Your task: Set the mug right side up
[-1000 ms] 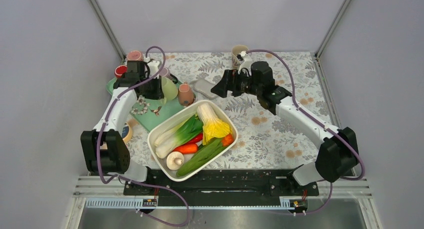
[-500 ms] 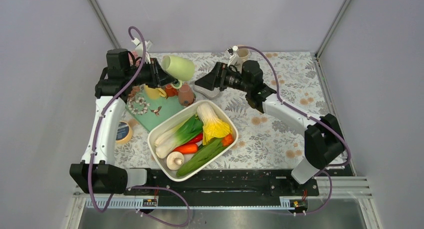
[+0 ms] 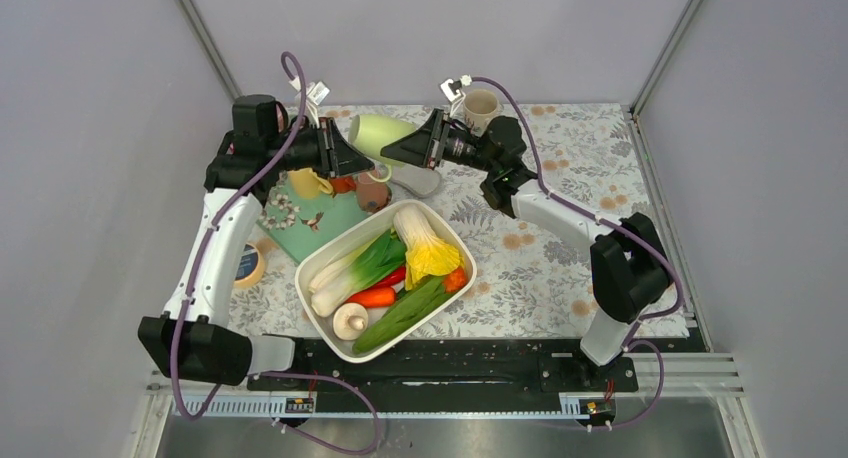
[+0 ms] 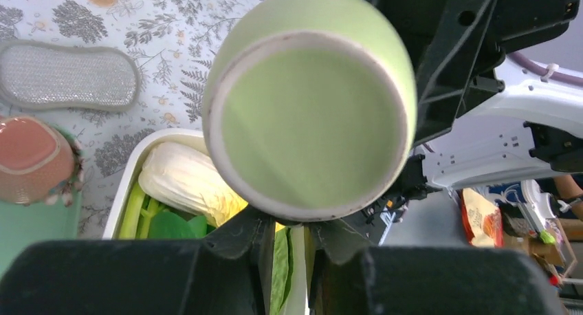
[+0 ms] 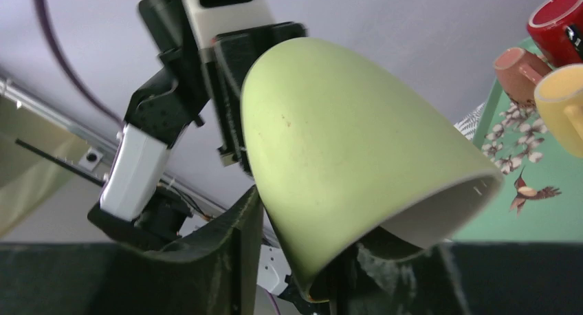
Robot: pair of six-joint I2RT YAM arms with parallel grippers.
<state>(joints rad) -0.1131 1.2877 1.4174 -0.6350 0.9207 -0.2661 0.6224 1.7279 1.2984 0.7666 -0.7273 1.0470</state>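
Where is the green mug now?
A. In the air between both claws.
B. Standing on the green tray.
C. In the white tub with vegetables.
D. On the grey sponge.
A: the green mug is off the table, with the left claw and right claw on either side.

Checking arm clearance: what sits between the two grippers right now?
The green mug, in the air between the left gripper and the right gripper; the top view shows it.

The mug has a smooth matt pale-green glaze with a bare whitish base ring, the grey pad at its ten o'clock looks coarse and fibrous, and the tub at seven o'clock is smooth white plastic.
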